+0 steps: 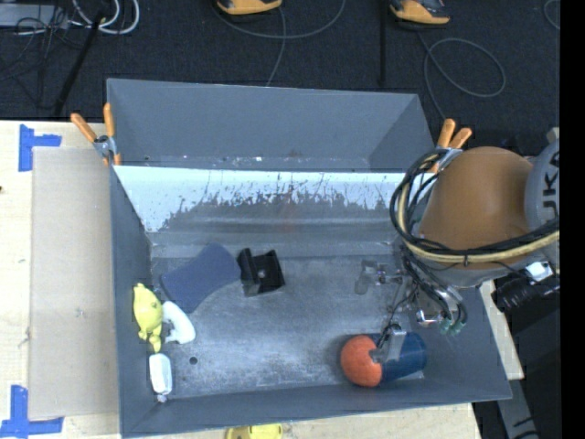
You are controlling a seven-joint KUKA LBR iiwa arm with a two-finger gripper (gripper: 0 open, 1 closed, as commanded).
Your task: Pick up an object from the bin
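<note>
My gripper [382, 309] hangs low over the bin's front right part and is open, with nothing between its fingers. One fingertip [394, 340] points down into the gap between an orange-red ball [359, 362] and a blue rounded cup-like thing [409, 358], which lie side by side and touch. The other fingertip [368, 277] stands farther back over bare floor.
A black block [260, 272] and a flat blue-grey pad [201, 278] lie left of centre. By the left wall are a yellow toy [146, 314], a white curved piece [179, 326] and a small white capsule [160, 373]. The arm's orange dome and cables overhang the right wall.
</note>
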